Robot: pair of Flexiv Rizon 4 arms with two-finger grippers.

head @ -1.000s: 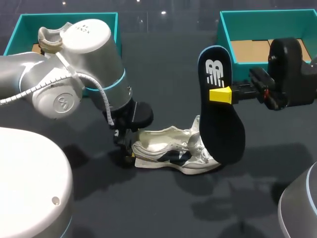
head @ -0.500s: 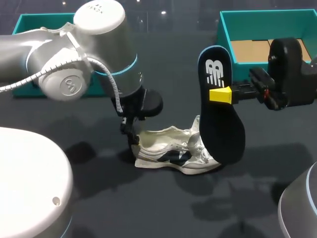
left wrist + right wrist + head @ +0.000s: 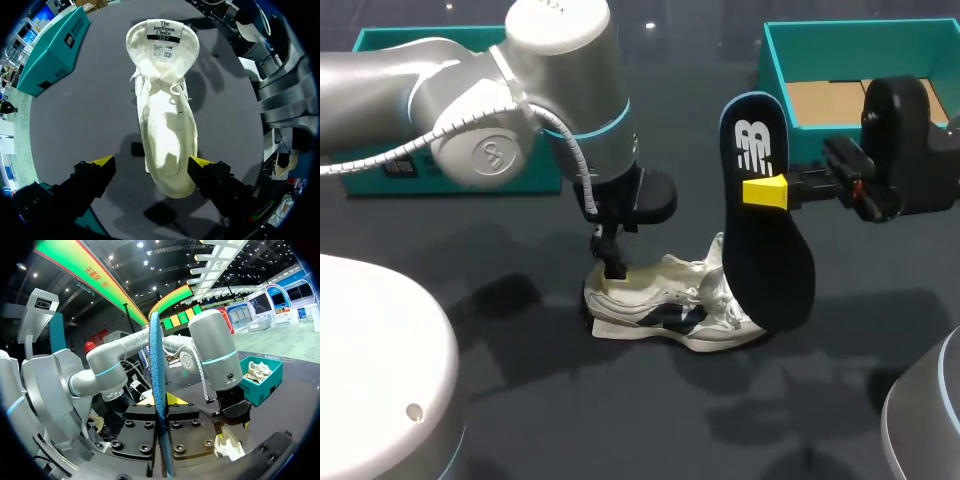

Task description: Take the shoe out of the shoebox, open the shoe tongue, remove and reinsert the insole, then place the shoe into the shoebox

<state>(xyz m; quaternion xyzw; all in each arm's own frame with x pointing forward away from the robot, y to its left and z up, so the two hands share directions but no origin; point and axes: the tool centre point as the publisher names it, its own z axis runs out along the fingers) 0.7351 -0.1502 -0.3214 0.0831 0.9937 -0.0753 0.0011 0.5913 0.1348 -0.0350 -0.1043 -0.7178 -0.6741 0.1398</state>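
White shoe (image 3: 665,300), navy insole (image 3: 767,250) edged blue — teal shoebox (image 3: 840,42).

Dark grey table (image 3: 520,420), matte surface w/ soft shadows.

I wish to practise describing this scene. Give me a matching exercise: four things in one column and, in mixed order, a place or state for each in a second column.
Column 1
1. insole
2. shoe
3. left claw
4. right shoebox

Column 2
A. lying on the table
B. open, above the shoe's heel end
C. held upright in the right claw
D. teal, open on top, at the table's far side

Pairs: 1-C, 2-A, 3-B, 4-D
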